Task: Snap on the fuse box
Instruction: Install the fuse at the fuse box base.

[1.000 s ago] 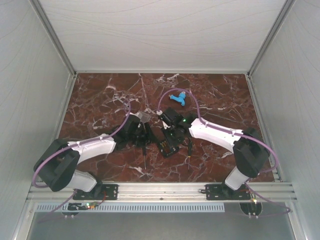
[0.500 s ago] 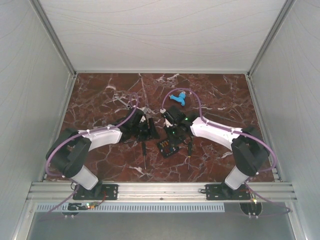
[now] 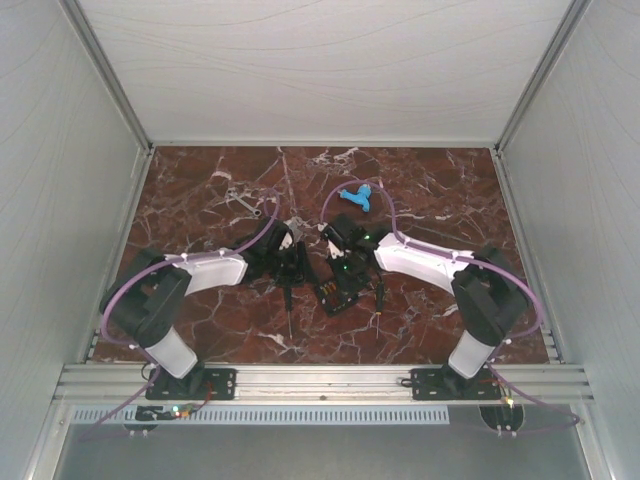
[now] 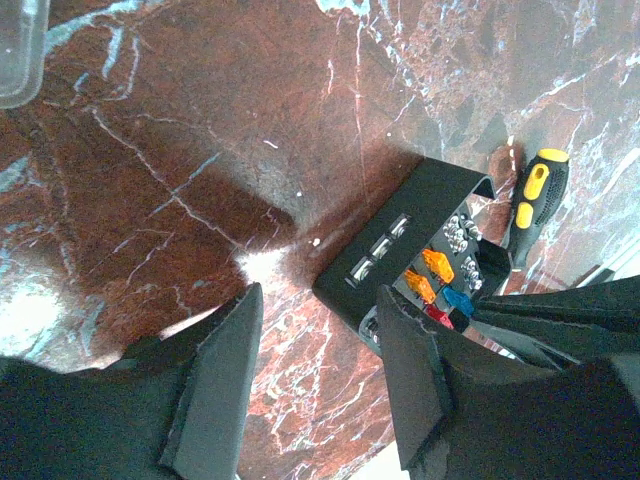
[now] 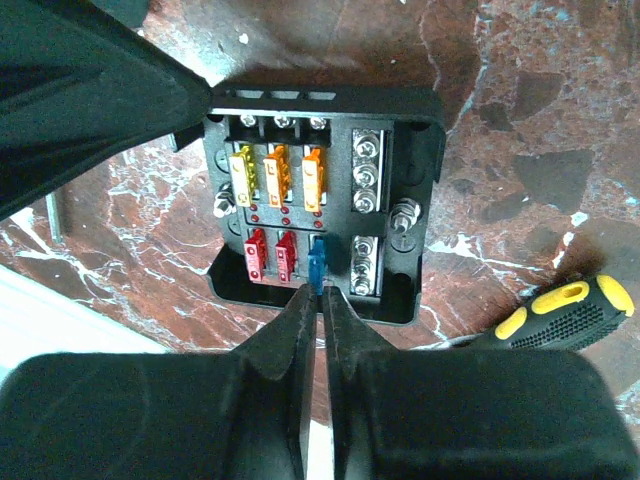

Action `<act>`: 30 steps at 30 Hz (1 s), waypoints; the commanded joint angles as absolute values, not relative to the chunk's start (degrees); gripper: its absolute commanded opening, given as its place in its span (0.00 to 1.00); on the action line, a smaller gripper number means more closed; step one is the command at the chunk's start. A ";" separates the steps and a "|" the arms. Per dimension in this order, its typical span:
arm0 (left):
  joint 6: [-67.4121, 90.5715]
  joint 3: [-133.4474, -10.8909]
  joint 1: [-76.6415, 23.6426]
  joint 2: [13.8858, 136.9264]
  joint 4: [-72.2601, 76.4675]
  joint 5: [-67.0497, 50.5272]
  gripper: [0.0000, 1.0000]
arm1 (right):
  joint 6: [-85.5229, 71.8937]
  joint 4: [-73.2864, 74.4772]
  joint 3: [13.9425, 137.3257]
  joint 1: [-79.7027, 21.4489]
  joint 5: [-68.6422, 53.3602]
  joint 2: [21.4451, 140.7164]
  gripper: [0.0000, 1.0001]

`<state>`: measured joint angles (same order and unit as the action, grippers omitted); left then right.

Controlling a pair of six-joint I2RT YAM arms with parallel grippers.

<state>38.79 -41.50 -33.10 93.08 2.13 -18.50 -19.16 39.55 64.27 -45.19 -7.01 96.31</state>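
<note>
The black fuse box (image 5: 420,110) lies lidless on the marble, with yellow, orange and red fuses in rows. It also shows in the top view (image 3: 335,295). My right gripper (image 5: 322,290) is over its near edge. The fingers are almost together, pinching the upright blue fuse (image 5: 318,262) at its slot. My left gripper (image 4: 320,300) is open and empty just left of the box (image 4: 420,200), its right finger (image 4: 415,380) close to the box's corner. A corner of the clear lid (image 4: 15,50) lies apart from the box, at the top left edge of the left wrist view.
A yellow-and-black screwdriver (image 5: 560,305) lies right of the box and also shows in the left wrist view (image 4: 535,200). A blue plastic piece (image 3: 357,197) lies farther back. A silver tool (image 3: 245,203) lies at the back left.
The left arm's elbow has swung forward while its gripper stayed left of the box. The right gripper drew back a little, then came down over the box again.
</note>
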 commanded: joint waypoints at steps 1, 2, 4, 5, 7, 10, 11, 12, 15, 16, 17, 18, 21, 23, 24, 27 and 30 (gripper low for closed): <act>38.99 -44.04 -32.96 93.67 4.26 -19.94 0.49 | -18.20 41.37 66.42 -44.94 -6.33 97.58 0.03; 39.06 -44.03 -32.96 93.77 4.34 -20.09 0.49 | -18.04 41.44 66.56 -44.90 -6.55 97.75 0.02; 39.24 -44.04 -32.89 93.99 4.61 -20.42 0.48 | -17.91 41.56 66.75 -44.93 -6.63 97.97 0.01; 39.31 -44.03 -32.95 94.17 4.70 -20.54 0.47 | -17.78 41.61 66.86 -44.91 -6.64 98.06 0.01; 39.50 -44.04 -32.96 94.48 4.83 -20.74 0.47 | -17.63 41.95 67.07 -44.92 -6.63 98.22 0.00; 39.72 -44.12 -32.96 94.89 5.06 -21.04 0.45 | -17.50 42.32 67.15 -44.90 -6.66 98.63 0.00; 39.79 -44.12 -32.95 95.04 5.09 -21.16 0.44 | -17.41 42.54 67.23 -44.91 -6.63 98.87 0.00; 39.81 -44.12 -32.96 95.23 5.16 -21.26 0.43 | -17.37 42.85 67.30 -44.91 -6.75 99.29 0.00; 40.07 -44.09 -32.95 95.72 5.20 -21.49 0.41 | -17.01 44.07 67.50 -44.97 -7.12 100.70 0.00; 40.12 -44.12 -32.96 95.77 5.24 -21.60 0.40 | -16.97 44.38 67.50 -44.97 -7.19 101.04 0.00; 40.12 -44.04 -32.96 95.84 5.27 -21.66 0.39 | -16.93 44.71 67.50 -45.01 -7.13 101.37 0.00; 40.12 -44.02 -32.96 95.87 5.25 -21.77 0.38 | -16.90 45.00 67.50 -45.00 -7.05 101.63 0.00; 40.34 -43.86 -32.95 96.07 5.32 -22.18 0.36 | -16.79 45.64 67.66 -45.00 -6.65 102.39 0.00; 40.51 -43.71 -32.94 96.14 5.44 -22.39 0.35 | -16.79 46.11 67.87 -45.09 -6.22 102.91 0.00; 40.58 -43.64 -32.96 96.24 5.49 -22.47 0.34 | -16.71 46.36 67.93 -45.22 -5.85 103.22 0.00; 40.69 -43.59 -32.89 96.41 5.58 -22.71 0.34 | -16.74 46.40 67.94 -45.39 -5.22 103.87 0.00; 40.82 -43.46 -32.95 96.73 5.81 -23.14 0.33 | -16.83 46.03 68.14 -45.49 -4.80 104.39 0.00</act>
<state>40.62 -42.11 -32.99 95.09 5.06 -22.37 -17.72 45.69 68.55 -45.15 -7.90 100.97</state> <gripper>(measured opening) 0.338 0.003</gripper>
